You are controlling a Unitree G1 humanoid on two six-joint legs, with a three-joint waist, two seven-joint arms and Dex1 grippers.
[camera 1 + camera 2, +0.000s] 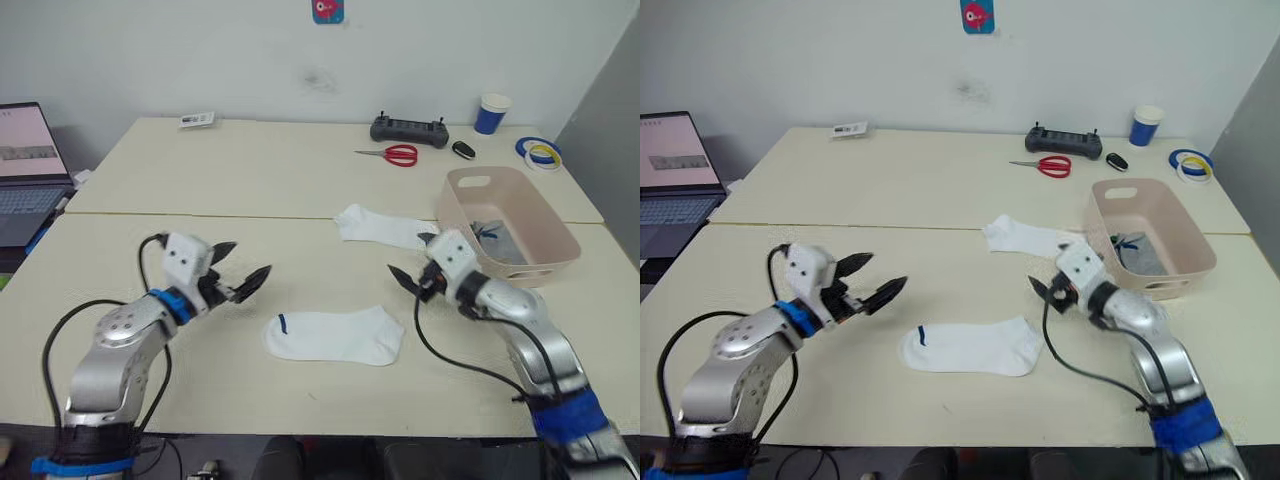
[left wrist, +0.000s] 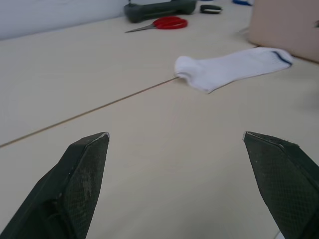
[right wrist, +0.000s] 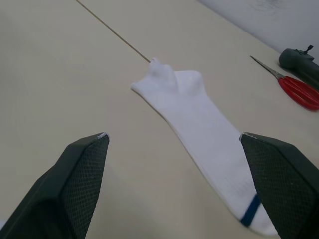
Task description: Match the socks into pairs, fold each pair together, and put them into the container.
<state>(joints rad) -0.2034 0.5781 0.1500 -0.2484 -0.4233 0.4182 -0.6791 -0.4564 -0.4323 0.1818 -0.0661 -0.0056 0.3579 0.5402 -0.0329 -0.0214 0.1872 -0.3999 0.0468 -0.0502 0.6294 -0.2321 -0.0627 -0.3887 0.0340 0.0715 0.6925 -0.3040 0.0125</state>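
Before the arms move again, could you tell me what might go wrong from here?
The far white sock lies close to the container, so the open right gripper could nudge the tub while reaching. The near white sock lies flat on the table, so the open left gripper may scrape the top or pinch only one layer.

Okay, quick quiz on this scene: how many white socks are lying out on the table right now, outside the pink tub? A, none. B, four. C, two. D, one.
C: one white sock lies flat between the two grippers, and a second white sock lies farther back beside the pink tub, which holds some grey fabric.
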